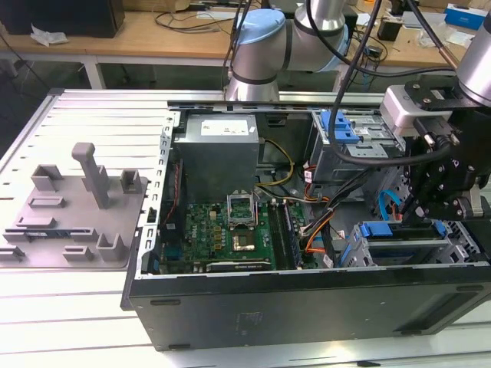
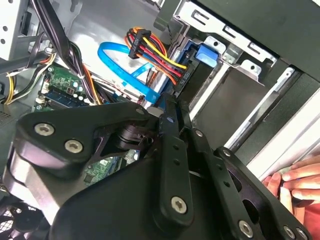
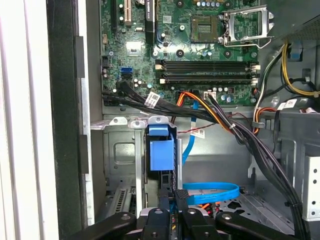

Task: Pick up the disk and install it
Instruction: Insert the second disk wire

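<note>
The disk (image 1: 403, 244) lies in the drive cage at the case's front corner, on the exterior view's right, its blue carrier frame along the upper edge. My gripper (image 1: 406, 218) reaches down onto that blue edge. In the first wrist view the black fingers (image 3: 167, 202) press together on a thin blue strip, and the disk's blue frame (image 3: 161, 147) sits in the metal cage just beyond my gripper (image 3: 173, 200). My gripper (image 2: 167, 107) in the second wrist view meets a blue edge beside the cage wall. The disk's label is hidden.
A grey power supply (image 1: 219, 149) and green motherboard (image 1: 230, 230) occupy the open case. Cable bundles and a blue data cable (image 3: 210, 192) run close beside the cage. A second cage with a blue latch (image 1: 337, 126) stands behind. A person's hand (image 2: 295, 175) rests outside the case. A grey fixture (image 1: 77, 207) lies left.
</note>
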